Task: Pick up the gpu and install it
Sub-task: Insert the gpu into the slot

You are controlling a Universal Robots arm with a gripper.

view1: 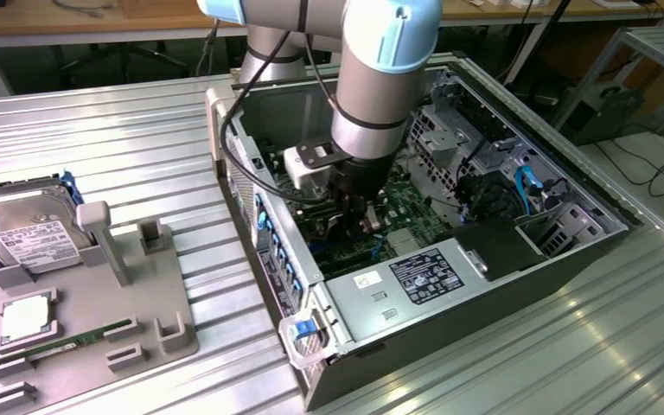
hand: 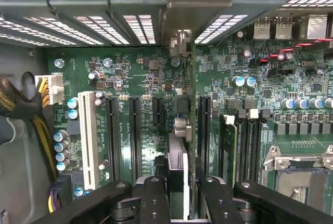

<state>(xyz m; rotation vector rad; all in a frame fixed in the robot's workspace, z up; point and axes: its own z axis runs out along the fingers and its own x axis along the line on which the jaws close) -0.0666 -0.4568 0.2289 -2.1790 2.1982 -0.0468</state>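
Observation:
My gripper (hand: 183, 198) reaches down into the open computer case (view1: 574, 259), with the arm above the green motherboard (hand: 130, 78). It is shut on the gpu (hand: 178, 156), a thin dark card seen edge-on between my two black fingers (hand: 156, 195). The card stands upright over the board, in line with the black expansion slots (hand: 132, 130). Its silver end bracket (hand: 179, 42) sits up against the slotted rear wall of the case. In the exterior view my gripper (view1: 359, 220) hangs low over the board, with the dark gpu (view1: 335, 226) under it.
A grey parts holder (view1: 148, 328) lies on the ribbed metal table at the exterior view's left, carrying a silver hard drive (view1: 27, 233), a square chip (view1: 27, 316) and a green memory stick (view1: 79, 339). Inside the case are a power supply (view1: 424, 277), cable bundles (hand: 15, 109), a white slot (hand: 88, 141) and a processor socket (hand: 302, 177).

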